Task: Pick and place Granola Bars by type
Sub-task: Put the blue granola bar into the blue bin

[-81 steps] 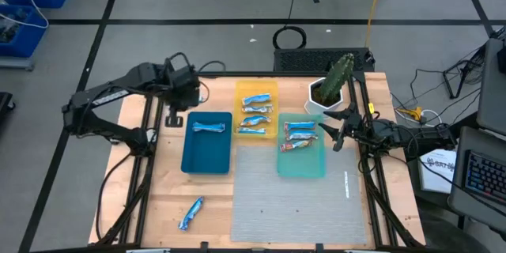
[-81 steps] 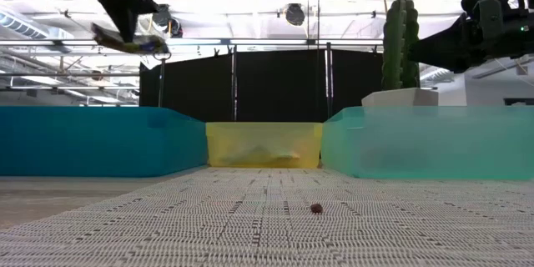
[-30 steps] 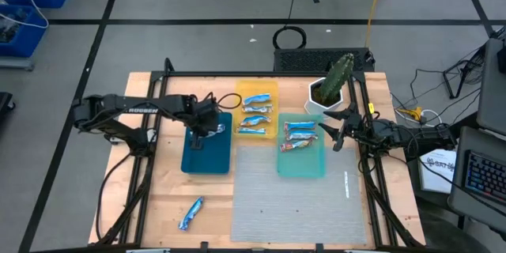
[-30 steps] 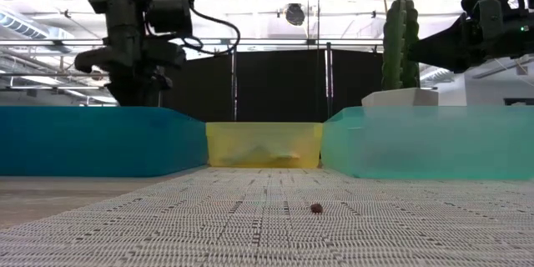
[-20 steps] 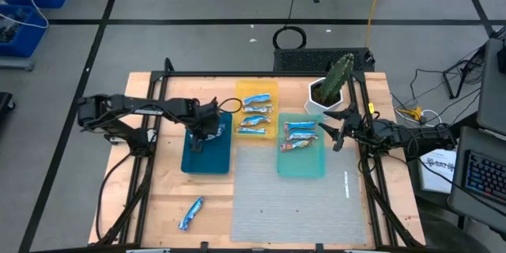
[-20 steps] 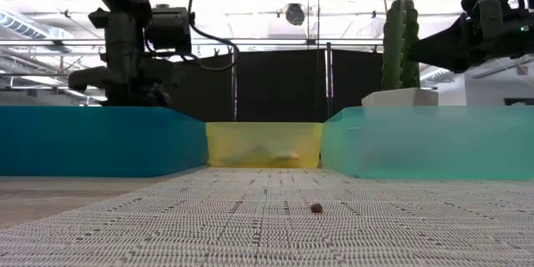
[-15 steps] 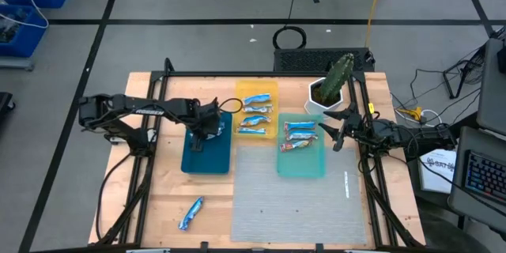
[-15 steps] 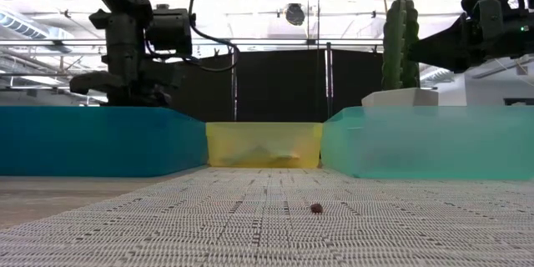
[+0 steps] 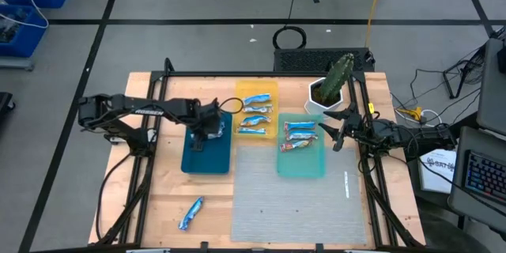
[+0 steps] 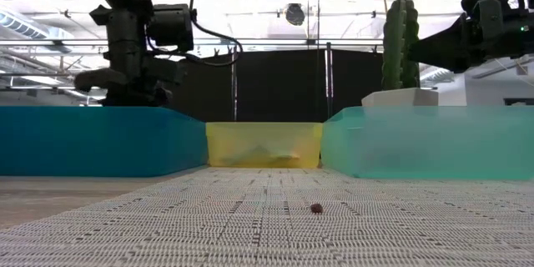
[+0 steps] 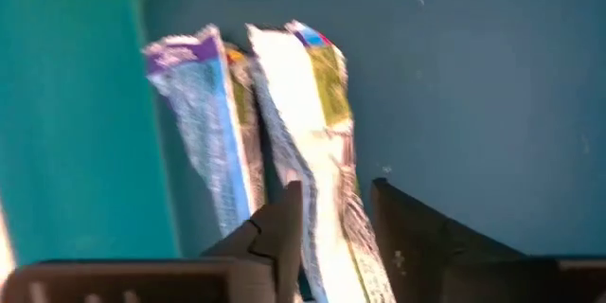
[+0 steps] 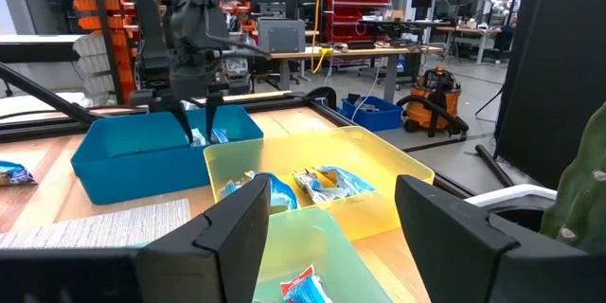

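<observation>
Two blue-and-white granola bars lie side by side on the floor of the blue tray [image 9: 207,158]: one [image 11: 204,123] next to the tray's wall, the other [image 11: 308,104] beside it. My left gripper [image 11: 336,199] points down into the tray, open, one finger on each side of the second bar's near end. My right gripper [image 9: 336,130] hangs open and level at the table's right, beside the teal tray [image 9: 301,162]. Four bars lie in the yellow tray [image 9: 257,91], three in the teal tray. One bar [image 9: 190,213] lies loose on the wood near the front left. My left gripper's fingers [image 11: 284,227] stand from above, pointing down, close along the two long edges of the second bar [image 11: 327,208], which lies flat in the blue tray. Whether they touch the wrapper, I cannot tell.
A grey mat [image 9: 300,205] covers the table's near right part. A cactus in a white pot [image 9: 332,87] stands at the far right, just behind my right gripper. Black frame rails run along the table's left and right edges.
My left gripper has come from high over the table's far left to the blue tray, carrying a bar, and has gone down into it. Over the last second it has moved a little. My right arm has kept still.
</observation>
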Robot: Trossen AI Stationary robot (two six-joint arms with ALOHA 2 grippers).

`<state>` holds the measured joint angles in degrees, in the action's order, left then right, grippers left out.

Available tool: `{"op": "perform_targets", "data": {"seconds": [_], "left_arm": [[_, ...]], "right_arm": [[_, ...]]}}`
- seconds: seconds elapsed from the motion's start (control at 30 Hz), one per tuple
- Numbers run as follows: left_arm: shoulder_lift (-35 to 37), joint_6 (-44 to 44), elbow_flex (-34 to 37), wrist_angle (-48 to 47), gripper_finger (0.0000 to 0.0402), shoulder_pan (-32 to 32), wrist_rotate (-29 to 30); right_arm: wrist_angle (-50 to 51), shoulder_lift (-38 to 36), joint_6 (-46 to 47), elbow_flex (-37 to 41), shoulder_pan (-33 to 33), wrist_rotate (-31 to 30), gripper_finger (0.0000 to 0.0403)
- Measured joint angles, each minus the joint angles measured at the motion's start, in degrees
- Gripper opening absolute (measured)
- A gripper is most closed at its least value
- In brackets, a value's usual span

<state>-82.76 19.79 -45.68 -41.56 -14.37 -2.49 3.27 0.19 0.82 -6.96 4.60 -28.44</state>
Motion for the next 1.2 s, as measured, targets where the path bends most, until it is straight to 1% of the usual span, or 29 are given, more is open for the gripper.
{"op": "perform_targets", "data": {"seconds": [0.13, 0.3, 0.47, 0.57, 0.67, 0.8, 0.93, 1.07, 1.2], "left_arm": [[0.0, -0.91, -2.47, -1.4, 0.0167, 0.0, 0.4], [0.02, -3.03, -7.61, -4.17, 0.0214, 0.02, 1.1], [0.02, -4.89, -14.86, -9.59, 0.0258, 0.0, 1.67], [0.04, -6.38, -20.22, -14.43, 0.0281, 0.02, 3.61], [0.07, -8.43, -26.23, -19.32, 0.0298, 0.04, 6.79], [0.09, -11.65, -33.89, -24.68, 0.0307, 0.63, 12.89], [0.11, -16.48, -40.65, -29.84, 0.0303, 1.08, 17.79], [0.1, -23.67, -45.7, -35.98, 0.0299, 2.0, 22.04], [0.09, -33.53, -49.68, -44.22, 0.0301, 3.79, 24.18]], "right_arm": [[-0.01, -0.02, 0.0, 0.0, -0.01, 0.0, 0.0222], [0.0, 0.0, 0.0, -0.02, 0.0, 0.01, 0.0222], [-0.02, -0.01, 0.0, 0.0, -0.01, 0.02, 0.0222], [-0.02, -0.02, 0.0, 0.0, 0.0, 0.0, 0.0222], [-0.02, -0.02, 0.0, 0.0, -0.02, 0.0, 0.0222], [-0.02, 0.0, 0.0, 0.0, 0.0, 0.0, 0.0222], [-0.02, -0.02, 0.0, -0.02, 0.0, 0.02, 0.0222], [0.0, -0.01, 0.0, 0.0, -0.02, 0.02, 0.0222], [0.0, -0.02, 0.0, -0.01, 0.0, 0.0, 0.0222]]}}
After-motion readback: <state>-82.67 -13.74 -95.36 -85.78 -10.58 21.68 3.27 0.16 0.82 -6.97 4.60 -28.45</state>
